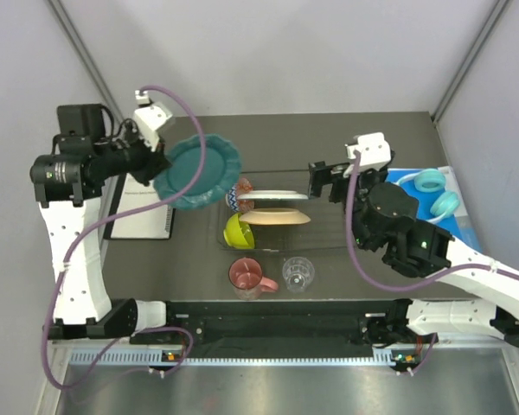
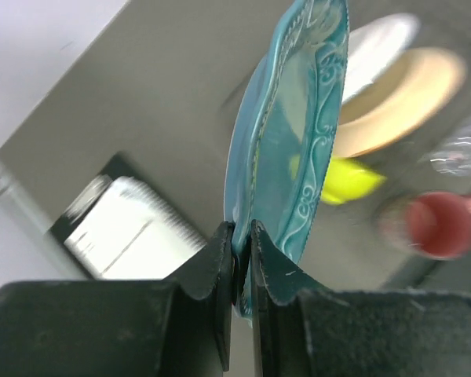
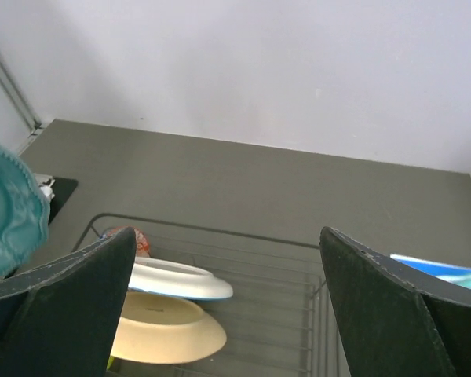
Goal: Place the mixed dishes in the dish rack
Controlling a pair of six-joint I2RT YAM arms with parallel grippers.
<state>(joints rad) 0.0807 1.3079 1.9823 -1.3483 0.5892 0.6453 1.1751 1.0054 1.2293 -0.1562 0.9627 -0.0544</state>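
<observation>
My left gripper (image 1: pixel 160 166) is shut on the rim of the teal scalloped plate (image 1: pixel 199 171) and holds it in the air, left of the wire dish rack (image 1: pixel 337 246). In the left wrist view the fingertips (image 2: pixel 222 236) pinch the plate's edge (image 2: pixel 298 141). A white plate (image 1: pixel 272 194) and a peach plate (image 1: pixel 277 216) lie tilted in the rack's left part. A small red-and-blue patterned piece (image 1: pixel 240 192) shows behind them, partly hidden. The lime-green bowl (image 1: pixel 237 231) is at the rack's near left corner. The pink mug (image 1: pixel 246 275) and clear glass (image 1: pixel 298 272) stand in front of the rack. My right gripper (image 1: pixel 320 181) is open and empty above the rack (image 3: pixel 259 239).
A clipboard with white paper (image 1: pixel 143 212) lies under the left arm. Turquoise headphones (image 1: pixel 437 194) lie on a blue pad at the right. The table's near edge runs just in front of the mug and glass. Walls close in the back and sides.
</observation>
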